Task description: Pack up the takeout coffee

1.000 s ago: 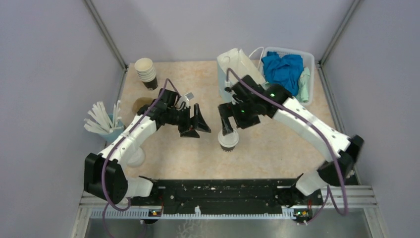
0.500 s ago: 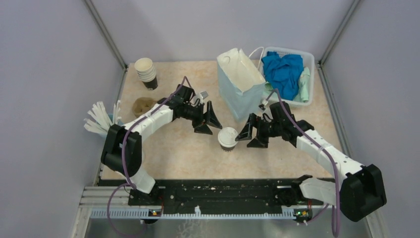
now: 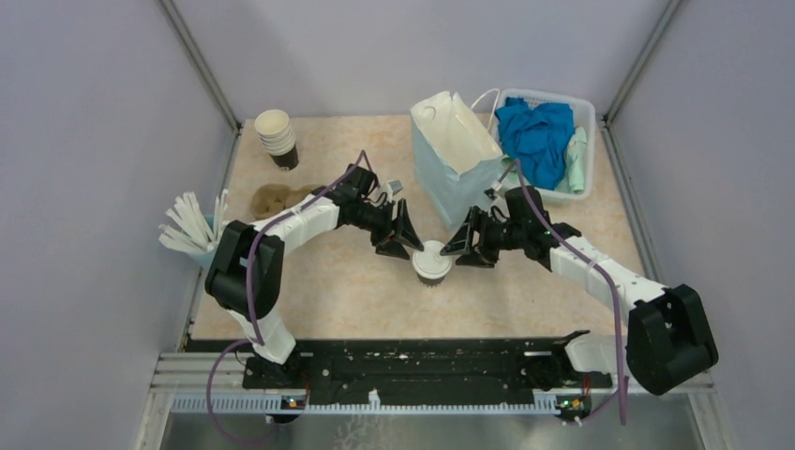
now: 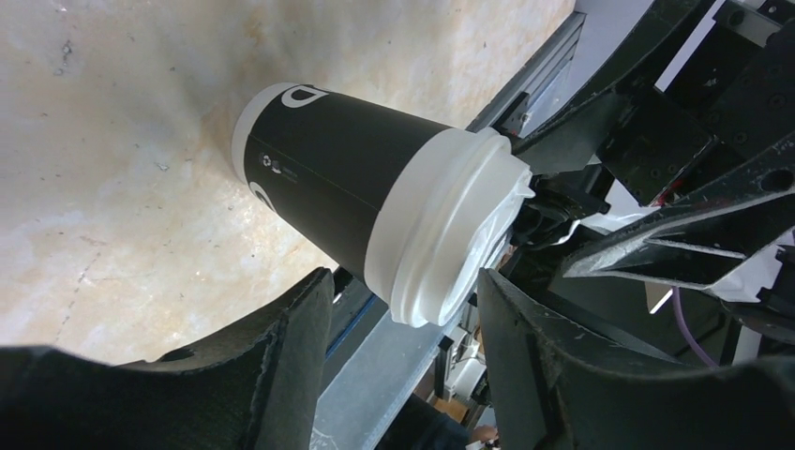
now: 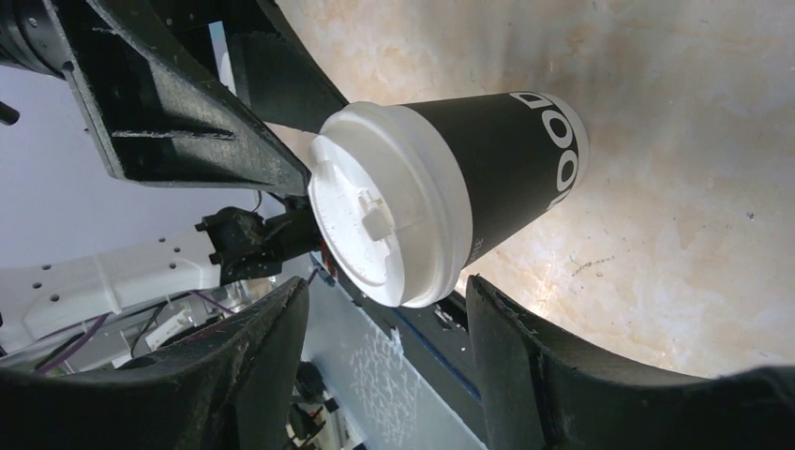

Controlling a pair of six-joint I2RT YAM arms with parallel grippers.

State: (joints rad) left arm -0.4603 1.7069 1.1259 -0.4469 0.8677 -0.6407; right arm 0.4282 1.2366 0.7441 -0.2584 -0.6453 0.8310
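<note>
Dark paper cup (image 5: 511, 173) under white lid (image 5: 380, 220)

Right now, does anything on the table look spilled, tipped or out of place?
Nothing spilled or tipped. The takeout coffee stands upright and lidded. One oddity: the left tool and right tool both flank it, open, at once.

The takeout coffee (image 3: 432, 260) stands upright between the left end effector (image 3: 401, 239) and right end effector (image 3: 463, 247), both spread wide.

White arm links (image 3: 592, 269), black joints (image 3: 667, 339), purple cables (image 3: 616, 347).
</note>
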